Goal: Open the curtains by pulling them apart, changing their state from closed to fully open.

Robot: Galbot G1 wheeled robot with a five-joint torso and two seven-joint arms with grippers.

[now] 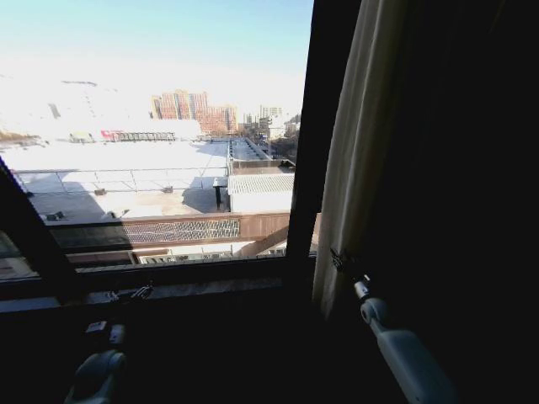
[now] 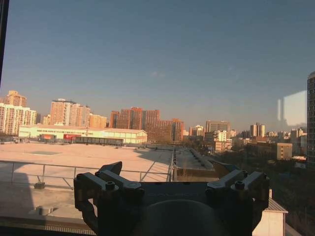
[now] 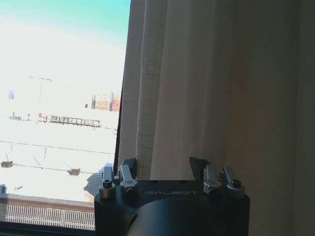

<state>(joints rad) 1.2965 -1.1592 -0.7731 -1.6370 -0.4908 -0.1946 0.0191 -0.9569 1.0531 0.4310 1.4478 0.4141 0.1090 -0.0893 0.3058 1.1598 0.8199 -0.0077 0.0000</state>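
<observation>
The curtains (image 1: 354, 160) hang bunched at the right of the window (image 1: 160, 126), just right of its upright frame post (image 1: 307, 143). The right gripper (image 1: 338, 261) sits at the curtains' lower edge, its jaws spread with the folds (image 3: 167, 98) between them. The left gripper (image 1: 135, 294) rests low on the left, by the sill (image 1: 194, 286).

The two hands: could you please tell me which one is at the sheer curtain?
The right hand, open at the bunched cream sheer curtain. The left hand sits low by the windowsill, facing bare glass.
</observation>
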